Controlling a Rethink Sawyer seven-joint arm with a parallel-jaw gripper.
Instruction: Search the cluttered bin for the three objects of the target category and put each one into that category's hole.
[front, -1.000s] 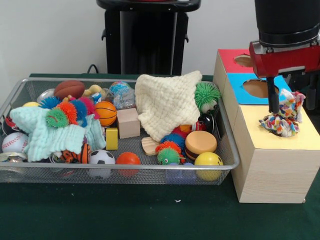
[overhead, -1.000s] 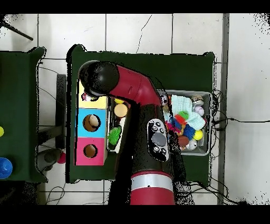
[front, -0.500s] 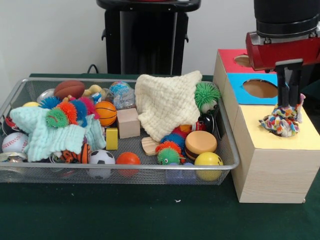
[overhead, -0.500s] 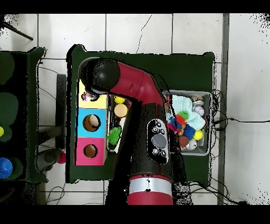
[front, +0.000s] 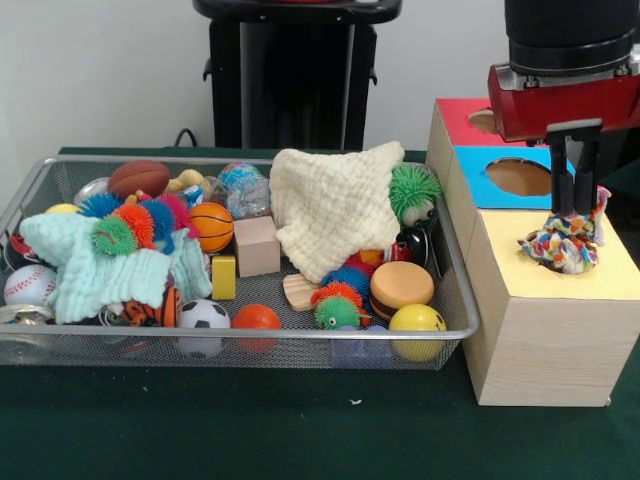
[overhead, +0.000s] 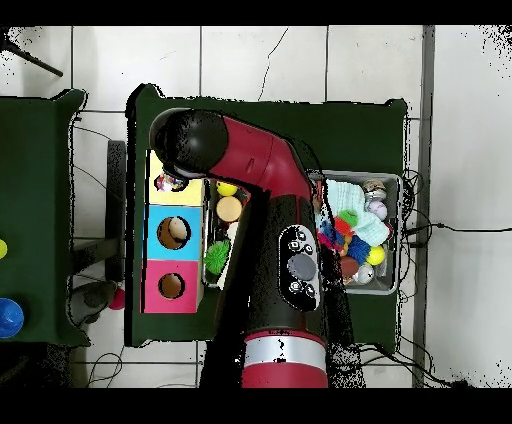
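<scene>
A multi-coloured knotted rope toy (front: 560, 248) lies bunched over the hole in the yellow section (front: 600, 282) of the wooden box. My gripper (front: 575, 208) hangs straight above it, its two dark fingers (front: 562, 170) drawn close together with the tips at the top of the toy. Nothing sits between them. In the overhead view the arm's black head (overhead: 188, 148) covers the gripper, and only a bit of the rope toy (overhead: 168, 183) shows on the yellow section (overhead: 178, 194). The wire bin (front: 240, 334) on the left holds balls, spiky toys, blocks and cloths.
Behind the yellow section come a blue section with a hole (front: 520, 177) and a red one (front: 487, 120). In the bin a cream cloth (front: 335, 208) covers part of the pile and a mint cloth (front: 100, 268) lies at its left end. Green table cloth surrounds box and bin.
One second ago the fingers stood wide apart on either side of the rope toy. They have since lifted a little and come together above it. The toy stays over the yellow hole.
</scene>
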